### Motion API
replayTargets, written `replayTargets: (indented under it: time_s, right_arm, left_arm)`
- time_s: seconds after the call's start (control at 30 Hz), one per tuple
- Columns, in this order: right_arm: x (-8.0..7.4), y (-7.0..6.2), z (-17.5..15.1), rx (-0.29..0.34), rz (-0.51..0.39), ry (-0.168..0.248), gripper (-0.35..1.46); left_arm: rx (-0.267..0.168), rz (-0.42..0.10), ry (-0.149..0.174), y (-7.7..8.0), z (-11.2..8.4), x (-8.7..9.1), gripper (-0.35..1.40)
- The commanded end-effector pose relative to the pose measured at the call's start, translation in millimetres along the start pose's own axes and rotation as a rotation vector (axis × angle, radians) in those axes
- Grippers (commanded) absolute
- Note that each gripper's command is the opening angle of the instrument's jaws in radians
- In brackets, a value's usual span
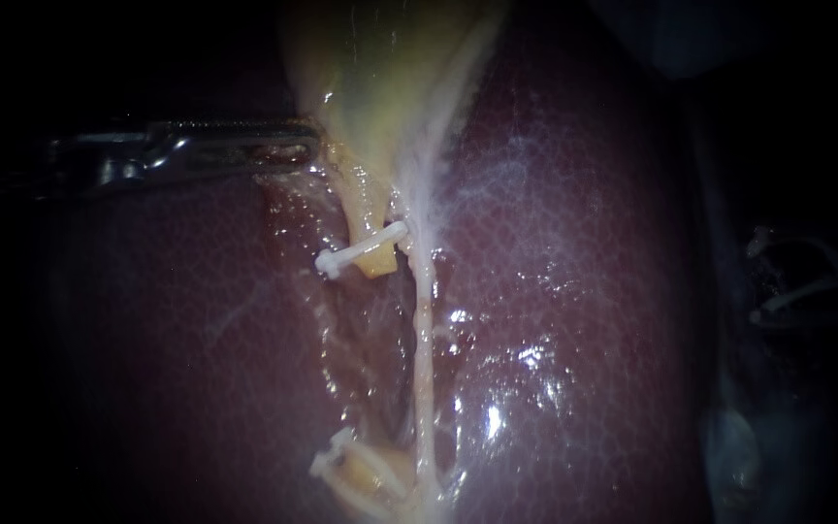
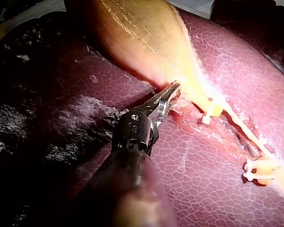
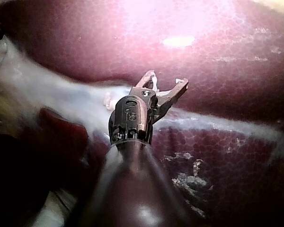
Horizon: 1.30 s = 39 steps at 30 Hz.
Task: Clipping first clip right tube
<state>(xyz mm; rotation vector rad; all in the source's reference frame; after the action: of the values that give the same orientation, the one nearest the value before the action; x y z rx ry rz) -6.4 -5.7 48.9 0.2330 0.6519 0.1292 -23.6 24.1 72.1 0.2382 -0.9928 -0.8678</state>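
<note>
While the left instrument (image 1: 288, 147) has its jaws pinched together on the left edge of the gallbladder (image 1: 380, 68), the right tube (image 1: 424, 349) runs pale and thin from far to near down the liver (image 1: 584, 291). Just left of it sit a far clip (image 1: 361, 250) and a near clip (image 1: 351, 468), both almost touching it. The right instrument (image 3: 166, 79) waits well off at the dark right edge, jaws spread wide around an open clip (image 3: 152, 78), with plenty of open liver between it and the tube.
</note>
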Motion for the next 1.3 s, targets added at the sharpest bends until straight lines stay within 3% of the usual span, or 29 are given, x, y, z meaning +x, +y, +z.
replayTargets:
  time_s: [0.03,0.2,0.37,0.5,0.67,0.87,1.3]
  right_arm:
    - [0.0,0.0,0.0,0.0,0.0,0.0,0.5]
    - [0.2,0.0,0.1,-0.001,0.001,0.0,0.5]
    - [0.2,0.0,0.2,-0.001,0.001,-0.001,0.5]
    - [0.4,0.0,0.4,-0.003,0.003,-0.001,0.5]
    - [0.7,0.0,0.6,0.016,0.004,0.006,0.5]
    - [2.1,-0.3,1.4,0.061,0.003,0.076,0.5]
    - [7.3,-1.9,4.7,0.119,0.091,0.203,0.5]
  left_arm:
    - [0.001,0.0,0.0,0.0,-0.1,0.0,-0.35]
    - [0.014,-0.006,0.008,0.4,-1.8,-1.4,-0.35]
    - [0.017,-0.018,-0.016,1.5,-4.7,-3.7,-0.35]
    - [0.02,-0.022,-0.027,2.3,-6.4,-4.3,-0.35]
    - [0.025,-0.018,-0.029,2.6,-6.9,-4.6,-0.35]
    - [0.024,-0.018,-0.029,2.6,-6.9,-4.6,-0.35]
    - [0.022,-0.017,-0.03,2.4,-6.6,-4.5,-0.35]
